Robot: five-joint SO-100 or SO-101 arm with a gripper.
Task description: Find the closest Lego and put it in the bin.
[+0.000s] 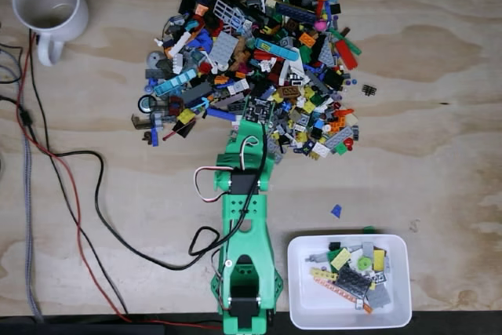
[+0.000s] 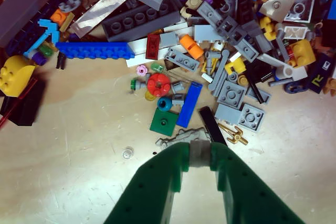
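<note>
Green two-finger gripper is shut and empty at the heaped Lego pile's near edge; I risk dropping it before the shallow white plastic bin is well away from that pile.

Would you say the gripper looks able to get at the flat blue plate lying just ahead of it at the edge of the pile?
Probably yes. In the wrist view the gripper sits just short of the blue plate, with a green square tile and a black strip crowding its sides, so it may catch a neighbour too.
</note>
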